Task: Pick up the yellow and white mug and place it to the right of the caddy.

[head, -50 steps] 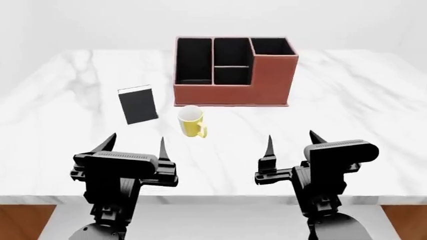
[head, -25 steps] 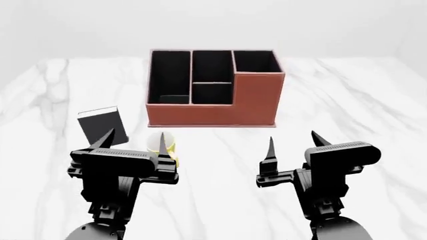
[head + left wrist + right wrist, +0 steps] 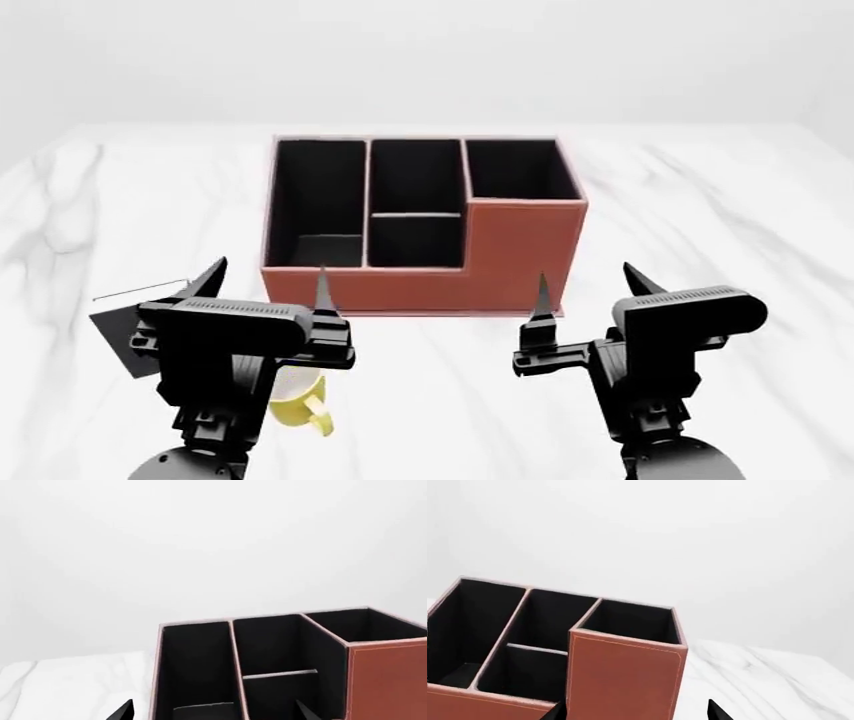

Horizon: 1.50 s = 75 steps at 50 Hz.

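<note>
Mug (image 3: 300, 405) partly hidden under left claw (image 3: 266, 285).

1. Mug (image 3: 300, 406): small, yellow outside, loop handle pointing toward the near edge; mostly hidden behind the left arm, only lower body and handle showing. Standing on the marble top, near and left of centre, apart from the caddy's front.
2. Caddy (image 3: 514, 255): large, reddish-brown, rectangular, black-lined compartments, taller section at right side, stepped front. Upright mid-table, beyond the mug and slightly to its right.
</note>
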Tool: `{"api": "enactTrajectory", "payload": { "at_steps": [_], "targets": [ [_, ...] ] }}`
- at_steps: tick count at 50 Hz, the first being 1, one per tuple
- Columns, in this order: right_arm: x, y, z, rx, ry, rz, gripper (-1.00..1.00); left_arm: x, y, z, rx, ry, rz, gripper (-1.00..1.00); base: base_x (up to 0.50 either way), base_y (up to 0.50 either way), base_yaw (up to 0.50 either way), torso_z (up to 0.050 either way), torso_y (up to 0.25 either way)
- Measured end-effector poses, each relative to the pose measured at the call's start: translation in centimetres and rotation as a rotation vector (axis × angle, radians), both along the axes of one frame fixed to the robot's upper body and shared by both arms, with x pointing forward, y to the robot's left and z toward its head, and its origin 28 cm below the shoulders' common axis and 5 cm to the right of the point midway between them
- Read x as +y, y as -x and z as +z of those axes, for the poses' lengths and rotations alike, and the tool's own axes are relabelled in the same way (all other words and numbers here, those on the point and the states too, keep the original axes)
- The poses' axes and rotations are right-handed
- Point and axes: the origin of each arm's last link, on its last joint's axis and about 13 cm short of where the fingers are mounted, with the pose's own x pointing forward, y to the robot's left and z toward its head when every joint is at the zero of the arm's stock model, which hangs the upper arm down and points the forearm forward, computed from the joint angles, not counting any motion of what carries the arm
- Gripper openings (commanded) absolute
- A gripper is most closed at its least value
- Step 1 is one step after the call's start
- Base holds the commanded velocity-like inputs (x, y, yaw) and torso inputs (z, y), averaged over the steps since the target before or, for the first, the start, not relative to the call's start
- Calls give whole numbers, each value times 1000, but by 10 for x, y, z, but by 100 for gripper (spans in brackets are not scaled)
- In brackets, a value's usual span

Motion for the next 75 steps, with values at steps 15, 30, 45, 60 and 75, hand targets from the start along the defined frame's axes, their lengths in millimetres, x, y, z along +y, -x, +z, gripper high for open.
{"api": "enactTrajectory", "payload": {
  "at_steps": [15, 30, 45, 60, 75],
  "targets": [
    [0, 1, 0, -5, -8, 3, 100, 1, 0, 0, 2, 4, 0, 100, 221, -26, 0, 0, 1],
    [3, 6, -1, -21, -4, 49, 100, 2, 0, 2, 3, 3, 17, 100, 0, 0, 0, 0, 1],
    [25, 10, -6, 26, -15, 204, 100, 9, 1, 7, -11, 14, 65, 100, 0, 0, 0, 0, 0],
    [55, 19, -15, 83, -2, 355, 100, 14, 4, 10, -24, 25, 110, 100, 0, 0, 0, 0, 0],
    [81, 37, -32, 154, 24, 494, 100, 17, 6, 12, -26, 28, 131, 100, 0, 0, 0, 0, 0]
  ]
}}
